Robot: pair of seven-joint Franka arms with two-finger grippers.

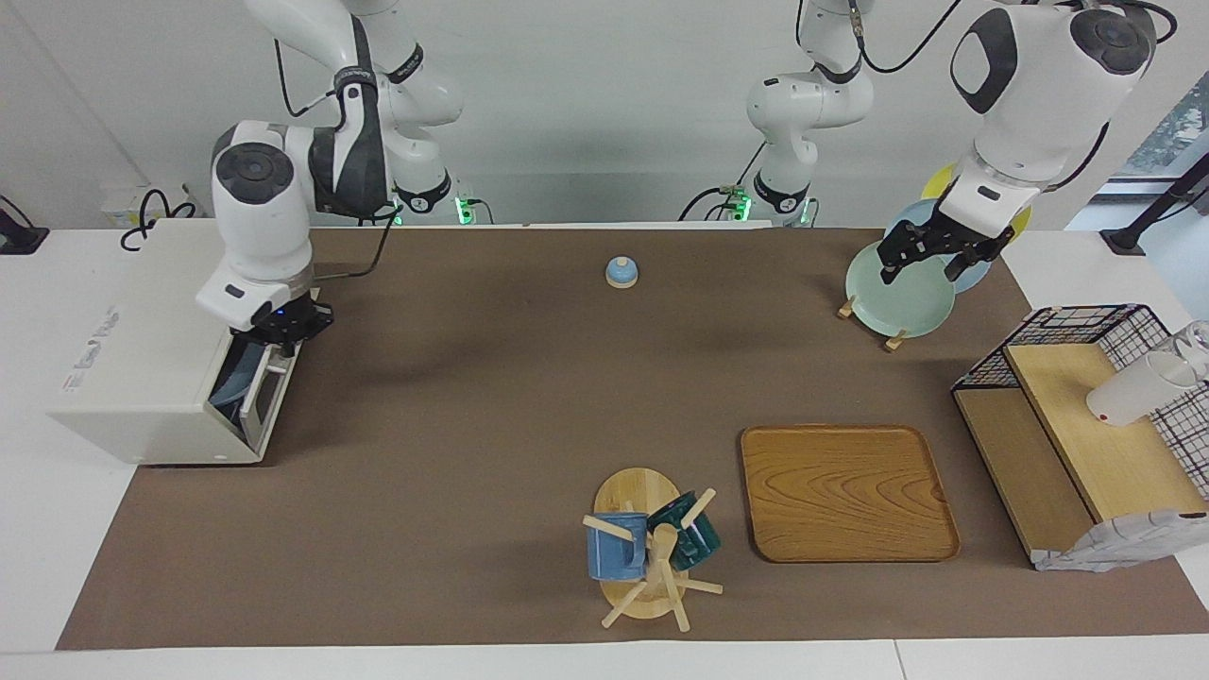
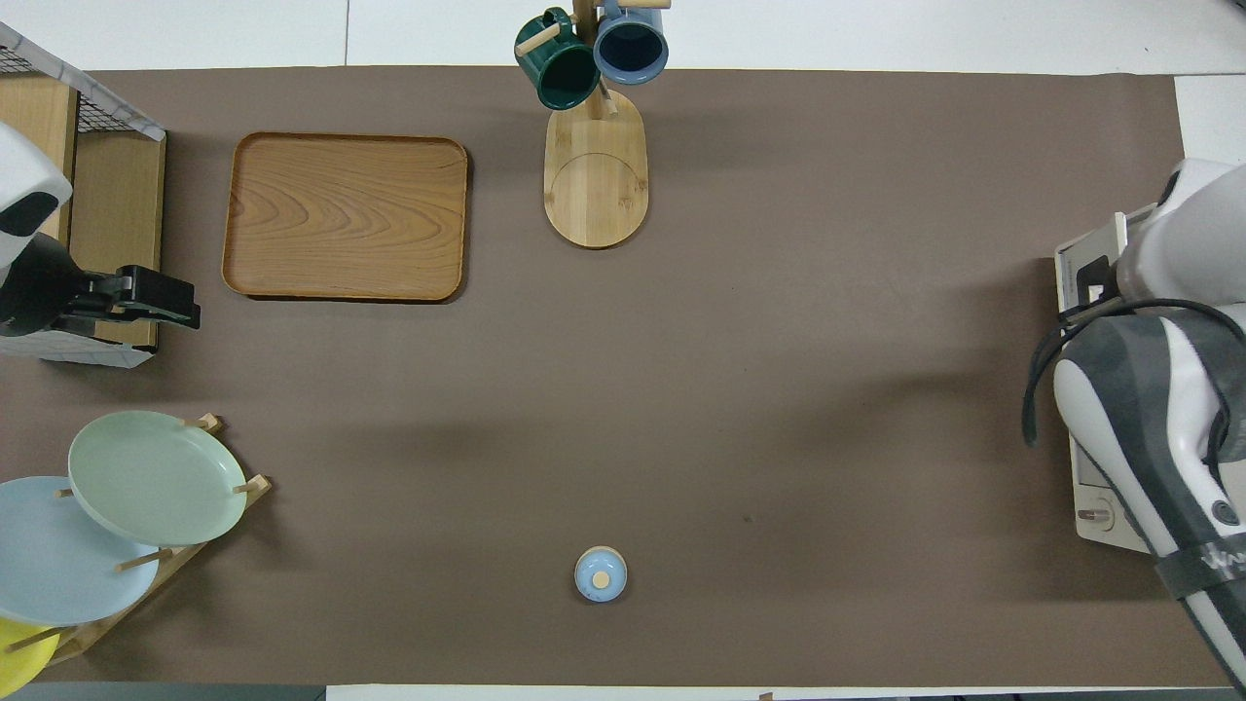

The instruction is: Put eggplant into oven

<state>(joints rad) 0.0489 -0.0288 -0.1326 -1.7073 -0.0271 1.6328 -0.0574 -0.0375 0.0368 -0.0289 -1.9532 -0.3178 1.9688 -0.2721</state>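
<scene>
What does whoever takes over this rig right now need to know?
Right end effector: at the top edge of the oven door, which stands ajar. Whether it grips the door cannot be told.
Left end effector: up by the wooden shelf unit, nothing seen in it, waiting.
Eggplant: in neither view; it may be inside the oven, but that cannot be confirmed.
Done: unclear, as the oven's inside is hidden.
Left: check that the eggplant is on the rack inside, then probably close the door and pull the right arm back.

Right tool (image 1: pixel 283 331) lowered, left tool (image 1: pixel 930 253) raised, waiting.
</scene>
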